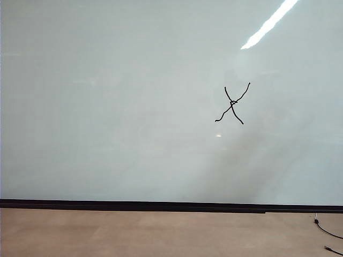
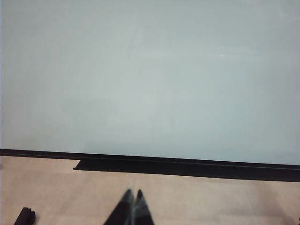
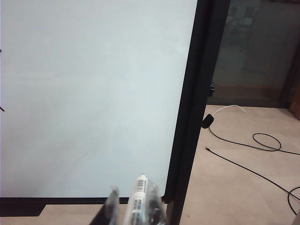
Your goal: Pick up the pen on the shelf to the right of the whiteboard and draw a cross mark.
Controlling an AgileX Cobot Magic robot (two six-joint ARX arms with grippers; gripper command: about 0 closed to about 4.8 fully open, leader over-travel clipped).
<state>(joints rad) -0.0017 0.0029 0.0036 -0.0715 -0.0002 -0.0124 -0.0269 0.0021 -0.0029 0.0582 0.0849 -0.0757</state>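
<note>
The whiteboard (image 1: pixel 107 107) is filling our view, the cross mark (image 1: pixel 232 105) already sitting right of centre. Our right pincer (image 3: pixel 133 206), pulled back near the board's right edge, is clamping the pen (image 3: pixel 137 199), its axis pointing boardward. Our left pincer (image 2: pixel 132 202) is hanging closed and empty.

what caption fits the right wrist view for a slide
Right gripper shut on the pen, held back from the whiteboard near its black edge frame, cables on the floor beyond.
</note>
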